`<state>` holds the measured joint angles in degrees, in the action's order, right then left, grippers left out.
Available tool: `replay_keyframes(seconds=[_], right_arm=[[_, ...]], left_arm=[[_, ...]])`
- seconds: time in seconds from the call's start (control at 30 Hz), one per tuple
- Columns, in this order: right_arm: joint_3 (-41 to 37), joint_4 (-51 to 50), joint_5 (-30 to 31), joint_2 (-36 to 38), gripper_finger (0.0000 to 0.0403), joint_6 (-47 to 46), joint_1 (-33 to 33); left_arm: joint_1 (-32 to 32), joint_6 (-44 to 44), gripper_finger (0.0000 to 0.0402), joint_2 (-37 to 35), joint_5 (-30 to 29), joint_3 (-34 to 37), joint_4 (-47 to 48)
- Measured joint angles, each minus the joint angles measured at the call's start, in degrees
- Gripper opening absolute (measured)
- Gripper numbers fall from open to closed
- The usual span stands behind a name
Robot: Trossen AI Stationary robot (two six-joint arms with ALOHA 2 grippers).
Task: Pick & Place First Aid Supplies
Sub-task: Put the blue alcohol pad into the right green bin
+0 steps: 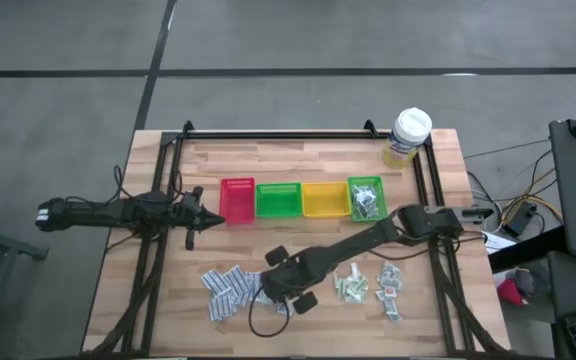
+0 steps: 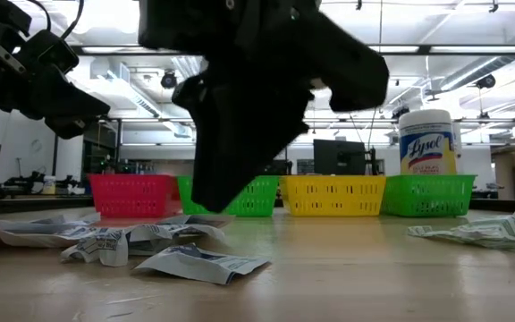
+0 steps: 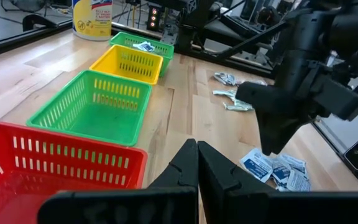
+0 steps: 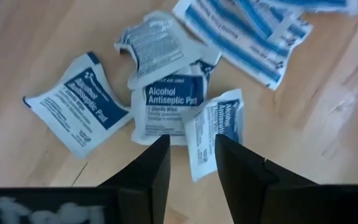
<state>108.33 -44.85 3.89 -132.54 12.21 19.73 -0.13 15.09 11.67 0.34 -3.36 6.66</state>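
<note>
Right pincer (image 4: pixel 191 158), open, hangs over flat paper sachets (image 4: pixel 166 106) on the wooden table (image 4: pixel 42 31); left pincer (image 3: pixel 197 163) closed beside four ribbed plastic bins (image 3: pixel 95 106).

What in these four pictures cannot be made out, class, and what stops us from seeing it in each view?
- High view: print on the white-blue sachets is too small; the right arm covers part of the pile.
- Low view: the right end effector blocks the middle; its tips merge into one dark shape.
- Right wrist view: the far blue-striped packets are blurred and cut by the edge.
- Left wrist view: the far green bin shows contents too small to identify.
</note>
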Motion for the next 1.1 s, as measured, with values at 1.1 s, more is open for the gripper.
replay_keyframes(seconds=[1.1], right_arm=[[-2.7, 3.2, 4.1, -0.1, 0.0121, -0.2, -0.3]], left_arm=[[0.0, -0.1, 0.0000, 0.1, 0.0, 0.0, 0.0]])
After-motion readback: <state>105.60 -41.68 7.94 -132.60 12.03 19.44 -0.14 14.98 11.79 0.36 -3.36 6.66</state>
